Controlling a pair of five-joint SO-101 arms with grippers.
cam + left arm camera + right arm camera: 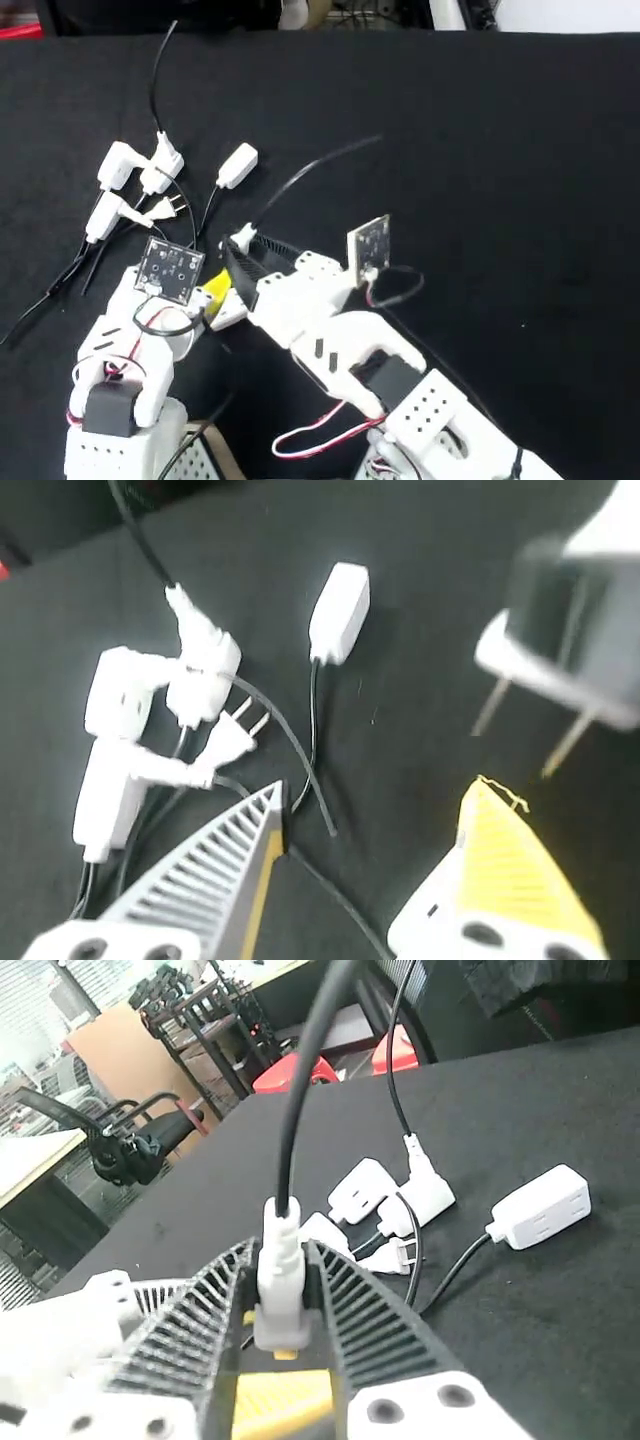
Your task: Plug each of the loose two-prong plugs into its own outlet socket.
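My right gripper (278,1256) is shut on a white two-prong plug (279,1290), whose black cord (300,1080) rises from it. The left wrist view shows that held plug (560,650) close by, prongs pointing down above the black table. My left gripper (378,785) is open with nothing between its fingers, right beside the right gripper (240,248). Beyond them lie a single white outlet socket (237,165), three more white sockets (118,165) at the far left, and a loose plug (165,210) between those. One white plug (200,660) sits against a left socket (115,685).
Black cords (60,285) trail from the sockets toward the table's left edge, and one cord (160,80) runs to the back. The right half of the black table (500,180) is bare. Chairs and shelving (130,1140) stand beyond the table.
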